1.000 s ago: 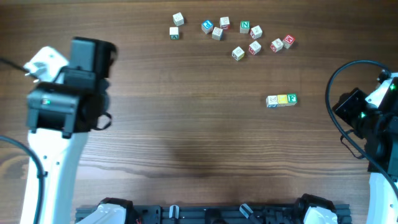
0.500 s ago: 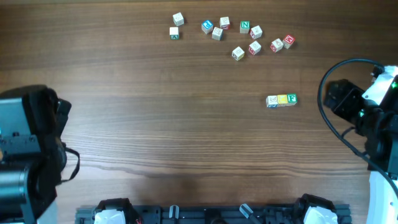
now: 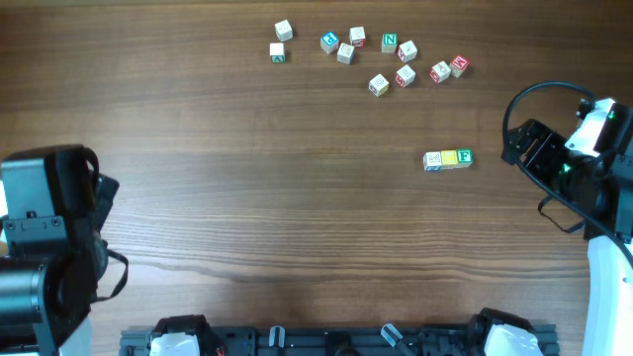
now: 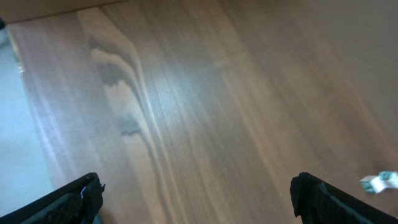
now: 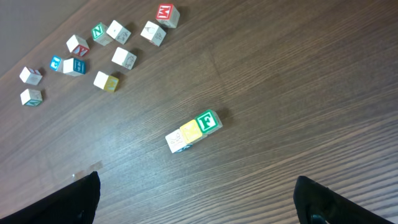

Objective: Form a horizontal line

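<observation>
The horizontal line (image 3: 448,158) is a short row of three touching cubes right of the table's middle: a pale one, a yellow one and one with a green F. In the right wrist view the horizontal line (image 5: 193,130) lies slantwise ahead of my right gripper (image 5: 197,185), which stands open and empty, well short of it. From overhead the right arm (image 3: 554,158) sits just right of the row, not touching it. My left gripper (image 4: 196,186) is open over bare wood, nothing between its fingers. The left arm (image 3: 49,237) is at the table's lower left.
Several loose letter cubes (image 3: 376,54) lie scattered along the far edge, and they show as loose cubes (image 5: 93,50) at the upper left of the right wrist view. A small blurred whitish thing (image 4: 379,182) sits at the right of the left wrist view. The table's edge (image 4: 25,124) runs down that view's left.
Both grippers have opened. The left arm has swung from the mid-left of the table down to its lower left corner. The right arm has shifted slightly toward the row.
</observation>
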